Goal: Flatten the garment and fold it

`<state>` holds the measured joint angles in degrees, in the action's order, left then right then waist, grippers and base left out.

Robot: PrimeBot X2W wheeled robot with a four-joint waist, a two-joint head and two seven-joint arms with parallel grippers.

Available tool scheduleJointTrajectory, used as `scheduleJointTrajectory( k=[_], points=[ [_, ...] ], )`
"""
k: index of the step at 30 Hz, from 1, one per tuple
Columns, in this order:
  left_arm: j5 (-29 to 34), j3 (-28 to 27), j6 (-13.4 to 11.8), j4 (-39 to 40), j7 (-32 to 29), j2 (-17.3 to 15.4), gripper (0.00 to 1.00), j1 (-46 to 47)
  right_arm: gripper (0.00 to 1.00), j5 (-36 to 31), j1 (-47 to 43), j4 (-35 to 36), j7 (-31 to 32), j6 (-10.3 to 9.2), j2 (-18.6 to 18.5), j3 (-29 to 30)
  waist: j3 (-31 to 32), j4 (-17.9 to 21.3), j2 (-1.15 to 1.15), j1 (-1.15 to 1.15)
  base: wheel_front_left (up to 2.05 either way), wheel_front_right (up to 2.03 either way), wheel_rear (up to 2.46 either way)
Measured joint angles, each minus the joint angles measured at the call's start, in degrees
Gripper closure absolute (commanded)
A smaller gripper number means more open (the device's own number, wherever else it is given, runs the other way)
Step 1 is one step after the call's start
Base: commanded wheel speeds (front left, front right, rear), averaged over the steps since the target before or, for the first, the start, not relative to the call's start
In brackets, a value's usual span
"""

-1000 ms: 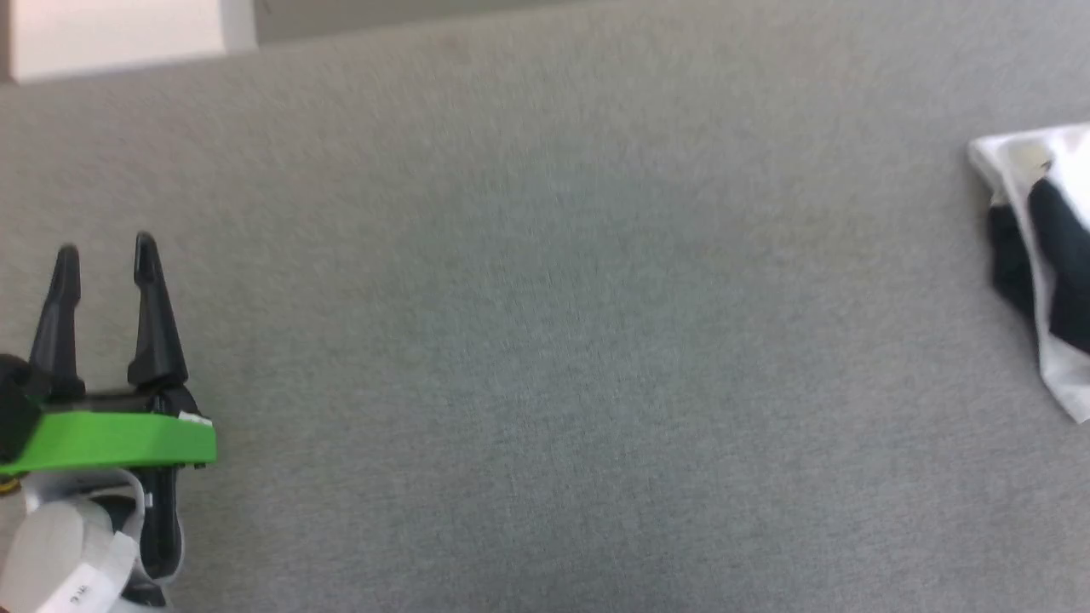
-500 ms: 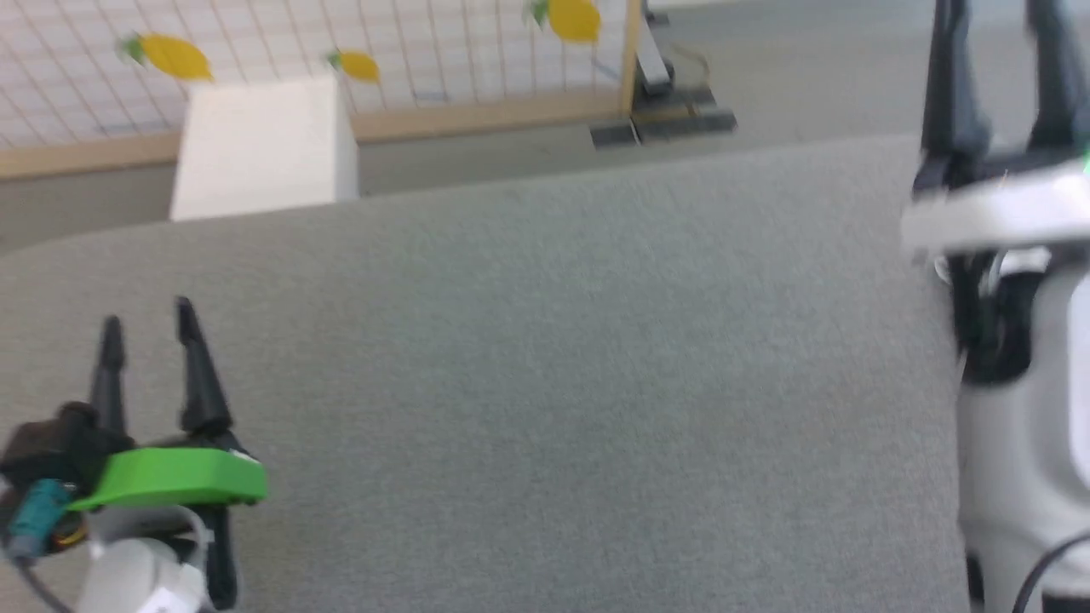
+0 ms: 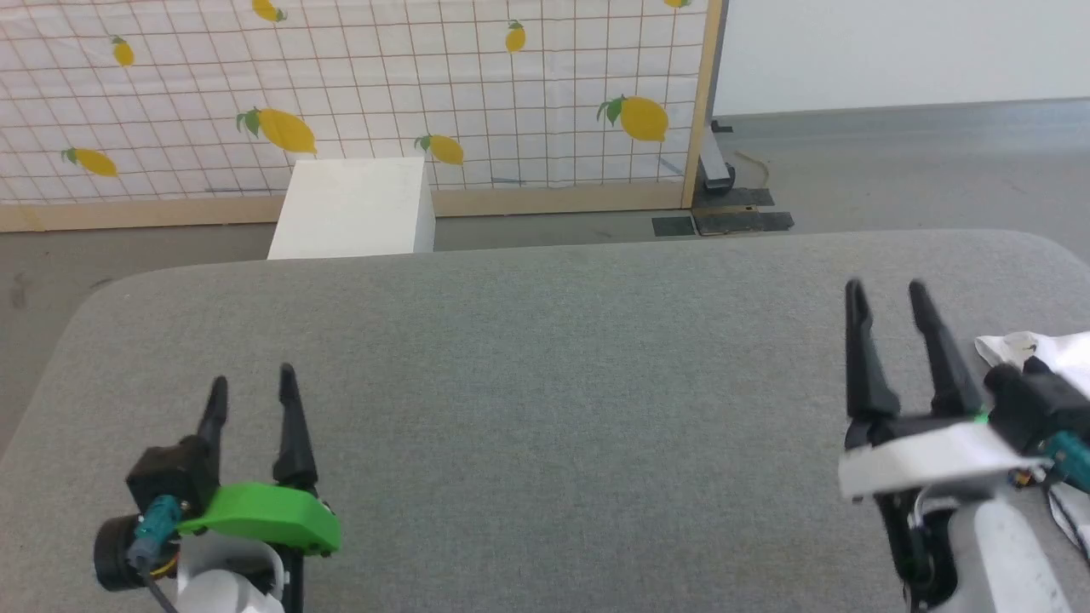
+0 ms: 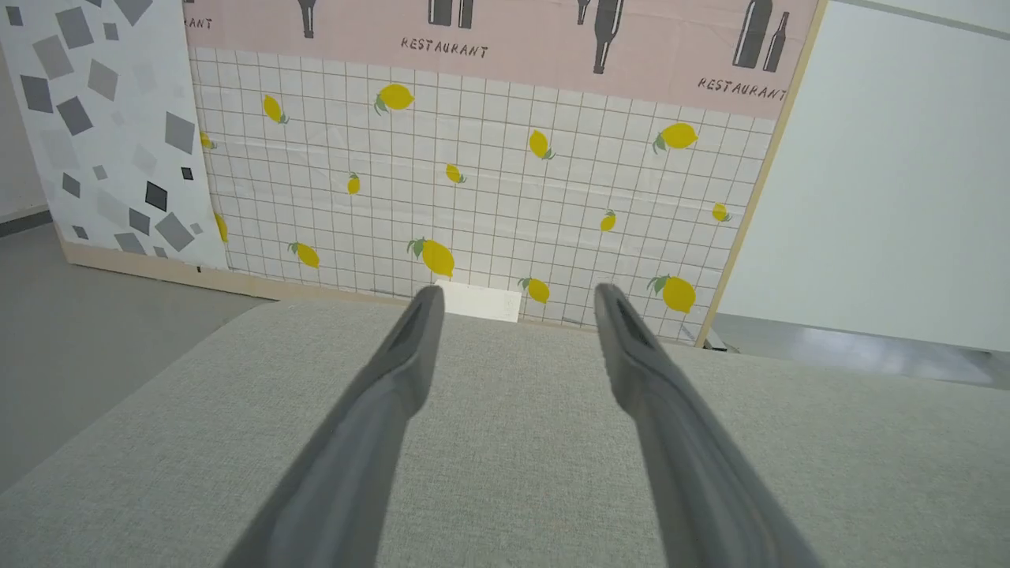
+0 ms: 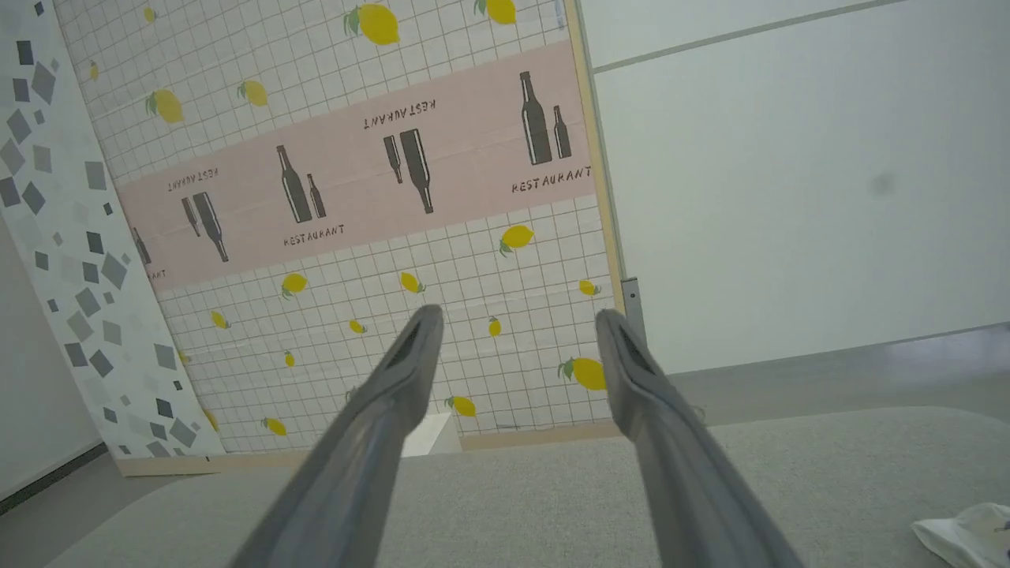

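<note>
Two spread, empty claws: left gripper (image 3: 253, 379) lower left, right gripper (image 3: 886, 288) lower right, over the grey fabric surface (image 3: 545, 383); the garment (image 3: 1064, 347) lies at the right edge, with a lemon-print screen (image 3: 426, 85) behind.

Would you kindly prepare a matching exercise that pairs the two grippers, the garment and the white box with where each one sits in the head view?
Things:
1. left gripper
2. right gripper
3. garment
4. white box

Places:
A. beyond the far edge of the table
B. open, at the lower right
C. open, at the lower left
D. lying at the table's right edge

Pairs: 1-C, 2-B, 3-D, 4-A
</note>
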<state>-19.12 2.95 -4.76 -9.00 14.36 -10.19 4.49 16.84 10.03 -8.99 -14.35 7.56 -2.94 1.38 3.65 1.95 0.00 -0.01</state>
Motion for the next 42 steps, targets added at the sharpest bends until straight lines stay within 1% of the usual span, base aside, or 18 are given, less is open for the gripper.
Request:
scheduleJointTrajectory(
  k=[6, 15, 20, 34, 35, 42],
  points=[
    [0.5, 3.4, 1.7, -4.6, -1.9, 0.3, 0.00, -0.5, 0.00, -2.9, -5.1, -1.8, -0.3, 0.00, 0.0, -1.2, -0.6, -0.3, 0.00, 0.00, 0.00, 0.00, 0.00],
    [0.5, 4.2, 1.6, -8.6, -2.2, 0.7, 0.00, -1.0, 0.00, -4.2, -7.4, -5.1, -0.3, 0.00, 0.0, -1.4, -1.4, 0.0, 0.00, 0.00, 0.00, 0.00, 0.00],
    [0.5, 4.1, 1.2, -9.1, -1.8, 0.8, 0.00, -1.0, 0.00, -4.3, -7.4, -5.6, -0.3, 0.00, 0.0, -1.8, -1.6, 0.0, 0.00, 0.00, 0.00, 0.00, 0.00],
    [0.4, 3.8, 1.2, -8.4, -0.4, 0.9, 0.00, -0.9, 0.00, -4.1, -7.4, -6.0, -0.3, 0.00, 0.0, -2.4, -2.2, -0.1, 0.00, 0.00, 0.00, 0.00, 0.00],
    [0.4, 3.8, 1.2, -8.4, -0.4, 0.9, 1.00, -0.9, 1.00, -4.1, -7.4, -6.0, -0.3, 0.01, 0.0, -2.4, -2.3, -0.1, 0.00, 0.00, 0.00, 0.00, 0.00],
    [0.4, 3.7, 1.2, -8.3, -0.7, 1.0, 1.00, -0.9, 1.00, -4.2, -7.4, -5.7, 0.0, 0.00, 0.0, -2.3, -2.3, -0.2, 0.00, 0.00, 0.00, 0.00, 0.00]
  ],
)
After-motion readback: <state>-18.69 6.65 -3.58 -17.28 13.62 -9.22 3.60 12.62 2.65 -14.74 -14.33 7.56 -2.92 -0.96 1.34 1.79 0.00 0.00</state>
